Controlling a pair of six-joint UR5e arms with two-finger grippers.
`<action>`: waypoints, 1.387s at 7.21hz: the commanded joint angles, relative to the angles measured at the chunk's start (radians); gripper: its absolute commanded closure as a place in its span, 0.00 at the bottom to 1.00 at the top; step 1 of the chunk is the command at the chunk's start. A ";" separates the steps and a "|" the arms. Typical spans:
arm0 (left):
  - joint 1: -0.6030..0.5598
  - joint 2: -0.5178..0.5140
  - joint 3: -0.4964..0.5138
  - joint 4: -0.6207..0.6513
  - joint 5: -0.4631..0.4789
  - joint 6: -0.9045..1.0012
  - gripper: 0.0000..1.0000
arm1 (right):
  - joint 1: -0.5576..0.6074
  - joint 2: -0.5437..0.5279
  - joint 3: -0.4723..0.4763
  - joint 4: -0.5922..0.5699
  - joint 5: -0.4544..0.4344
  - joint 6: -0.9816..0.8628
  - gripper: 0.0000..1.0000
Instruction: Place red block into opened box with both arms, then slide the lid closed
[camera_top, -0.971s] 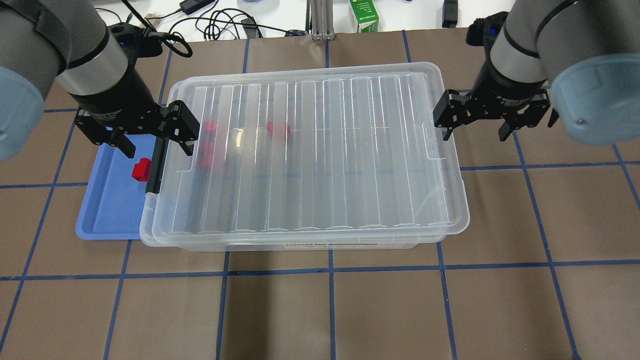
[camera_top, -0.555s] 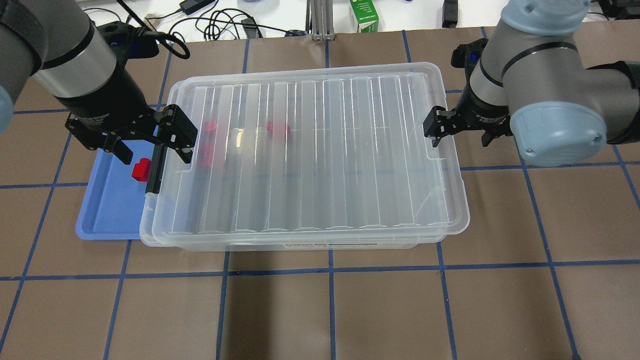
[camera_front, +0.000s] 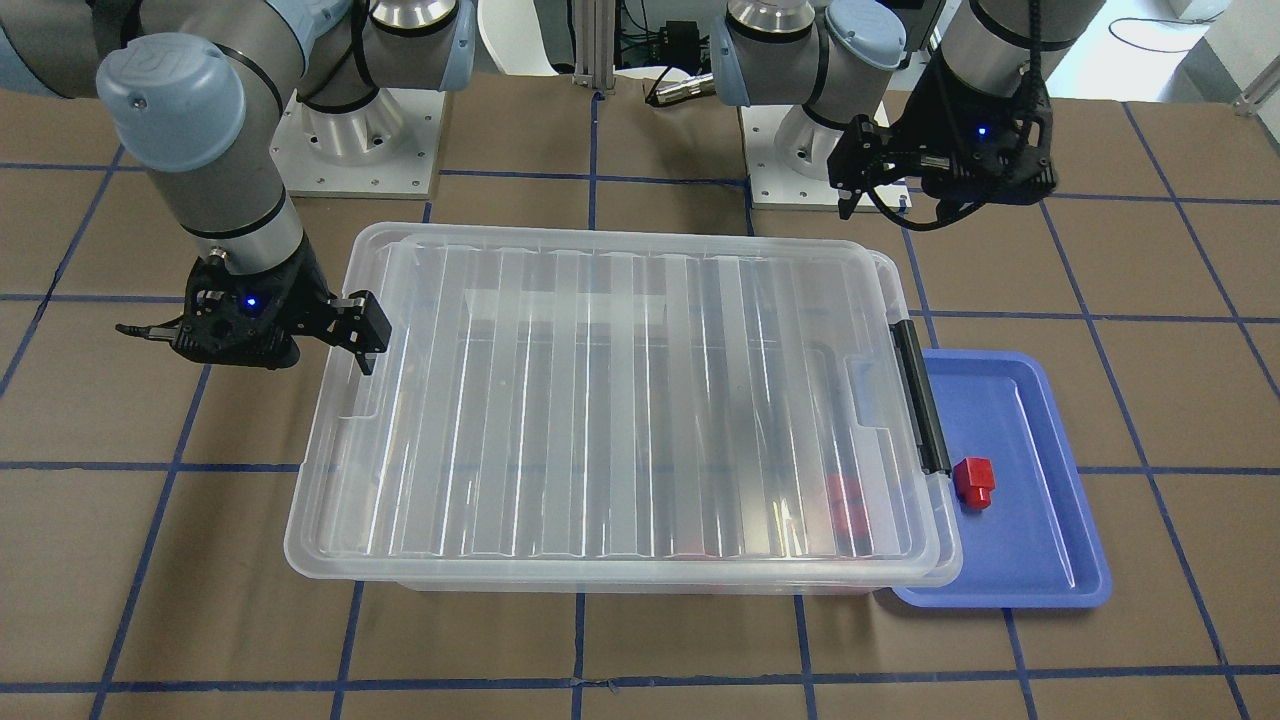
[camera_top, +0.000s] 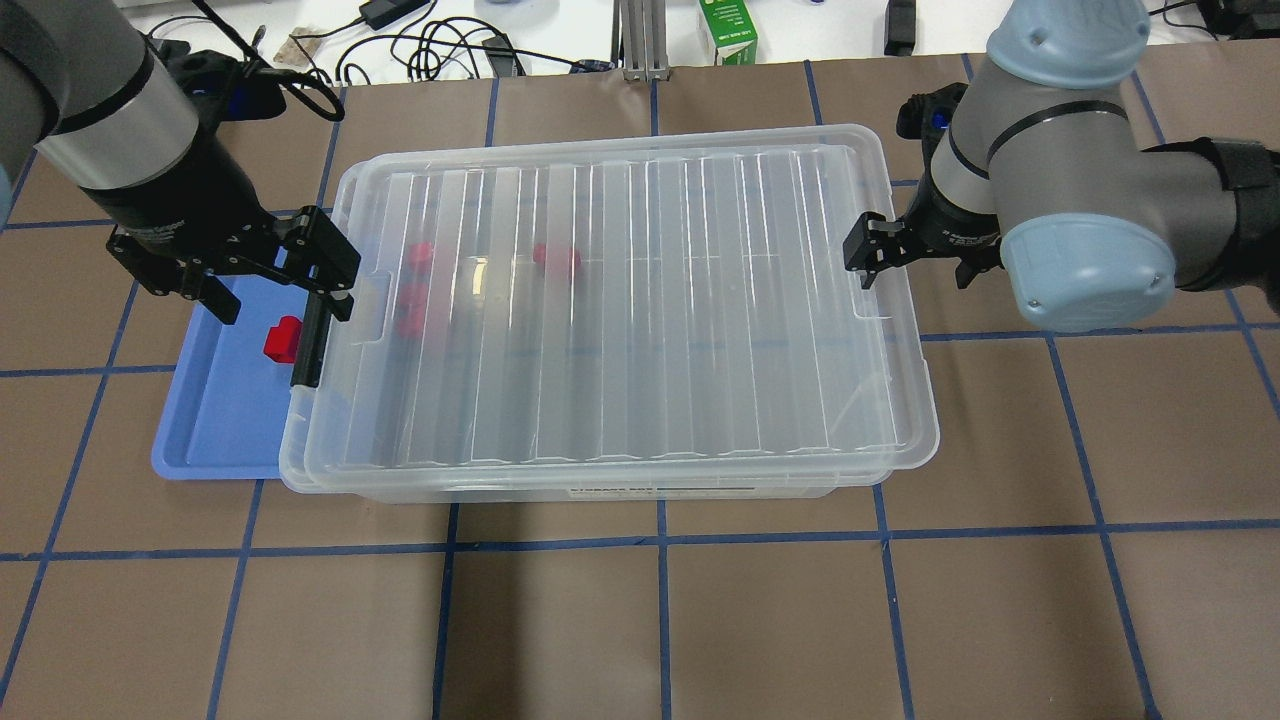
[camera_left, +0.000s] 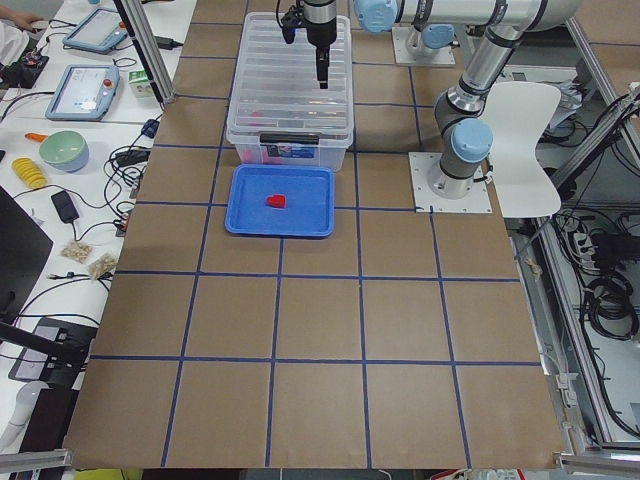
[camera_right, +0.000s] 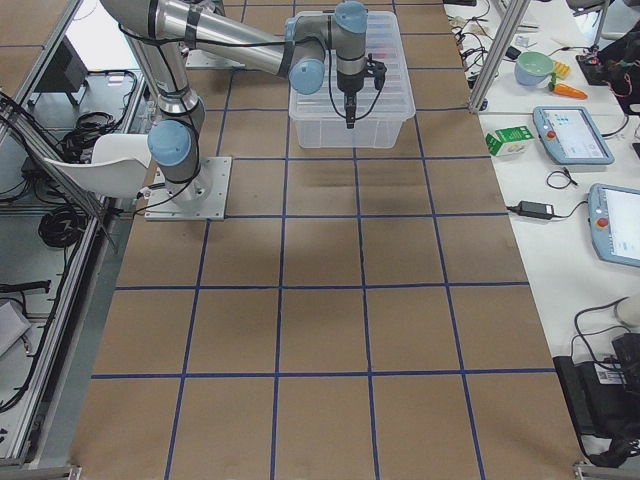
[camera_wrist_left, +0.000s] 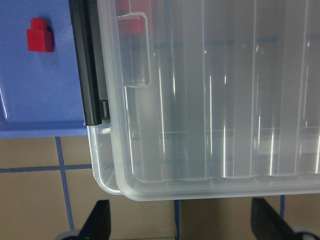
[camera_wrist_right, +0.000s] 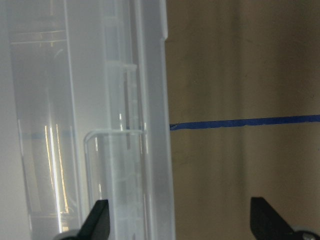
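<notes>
Brown table (camera_top: 760, 620): ribbed lid (camera_top: 640, 330) blurs red blocks (camera_top: 556, 258) inside the box (camera_top: 500, 492).

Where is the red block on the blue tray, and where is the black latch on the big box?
red block (camera_front: 973, 478): exterior front-facing view, on the middle of its cube part.
black latch (camera_front: 922, 400): exterior front-facing view, halfway along the bar.

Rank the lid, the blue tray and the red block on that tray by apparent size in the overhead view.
1. lid: largest by far.
2. blue tray: its right side is hidden by the box, but it is clearly mid-sized.
3. red block: smallest.
</notes>
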 joint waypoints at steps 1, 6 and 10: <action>0.095 -0.006 -0.013 0.006 0.003 0.125 0.00 | -0.004 0.025 -0.001 -0.002 -0.002 -0.001 0.00; 0.280 -0.040 -0.113 0.123 0.001 0.350 0.00 | -0.134 0.025 -0.001 -0.005 -0.011 -0.144 0.00; 0.386 -0.113 -0.137 0.217 0.003 0.486 0.00 | -0.215 0.024 -0.007 -0.004 -0.057 -0.243 0.00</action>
